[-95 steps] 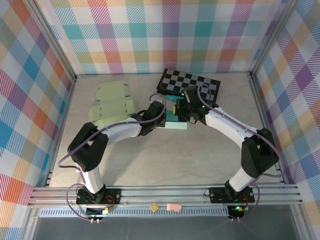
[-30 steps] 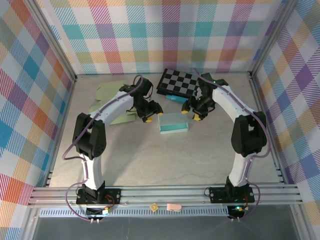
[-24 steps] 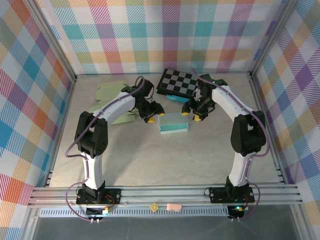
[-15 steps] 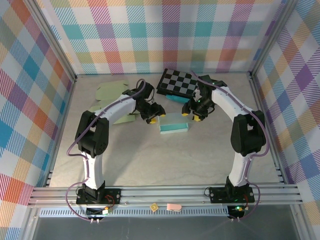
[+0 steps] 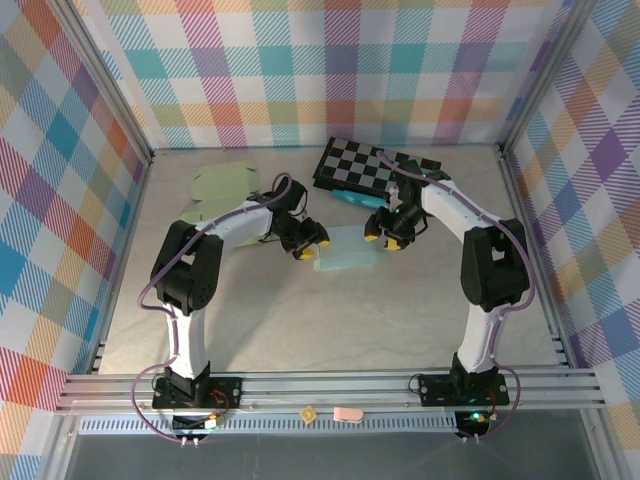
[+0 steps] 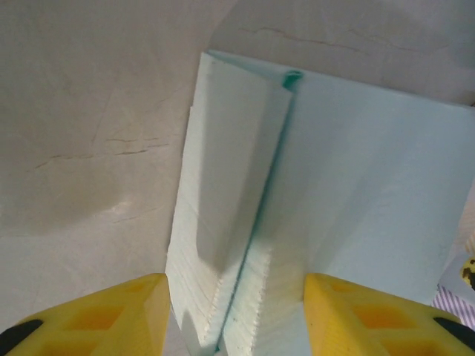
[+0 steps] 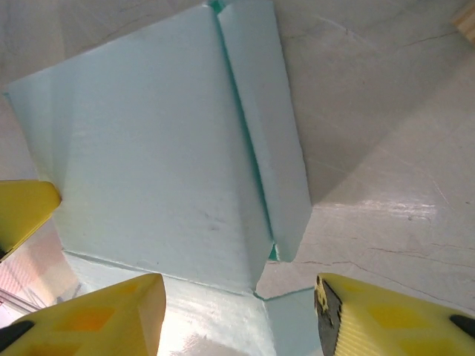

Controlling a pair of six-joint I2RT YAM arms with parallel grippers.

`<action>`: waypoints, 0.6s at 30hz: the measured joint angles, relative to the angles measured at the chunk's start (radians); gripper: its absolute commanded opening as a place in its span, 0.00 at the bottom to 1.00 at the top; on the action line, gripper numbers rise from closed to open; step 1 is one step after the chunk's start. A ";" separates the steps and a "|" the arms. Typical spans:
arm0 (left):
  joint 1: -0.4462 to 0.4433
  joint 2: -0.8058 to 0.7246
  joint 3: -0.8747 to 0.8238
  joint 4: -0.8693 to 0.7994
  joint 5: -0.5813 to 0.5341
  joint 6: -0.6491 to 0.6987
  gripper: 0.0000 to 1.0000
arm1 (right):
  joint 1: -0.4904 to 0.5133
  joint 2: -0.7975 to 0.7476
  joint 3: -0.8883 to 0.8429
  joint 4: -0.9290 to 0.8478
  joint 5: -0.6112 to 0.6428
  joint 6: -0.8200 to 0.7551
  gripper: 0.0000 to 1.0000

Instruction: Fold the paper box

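Pale teal paper, the box (image 5: 345,252) lies near the middle of the grey stone-look table (image 5: 330,330), a little toward 12 o'clock in the overhead view. We see the left gripper (image 5: 308,246) at its 9 o'clock end and the right gripper (image 5: 383,238) at its 2 o'clock corner.

From the left wrist, yellow fingers (image 6: 89,315) stand apart at 7 and 5 o'clock. The box's folded end flap sits between them, and neither finger presses it, so we read those jaws as open and holding nothing.

From the right wrist, the fingers (image 7: 401,319) are likewise spread wide. The box's broad panel and narrow side flap lie ahead of them at 12 o'clock, unclamped.

A checkerboard (image 5: 375,168) lies at the box's 12 o'clock by the back wall. A small darker teal piece (image 5: 355,199) lies just beside its near edge. Pale green flat box blanks (image 5: 225,185) lie at 10 o'clock, partly under the left arm.
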 measured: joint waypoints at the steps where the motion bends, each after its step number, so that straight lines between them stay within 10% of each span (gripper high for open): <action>1: 0.000 0.000 -0.006 0.005 0.000 0.000 0.49 | 0.000 0.003 -0.002 0.002 0.001 -0.004 0.55; 18: 0.000 -0.002 -0.014 0.029 -0.003 0.020 0.34 | 0.000 0.019 -0.070 0.058 0.014 -0.016 0.53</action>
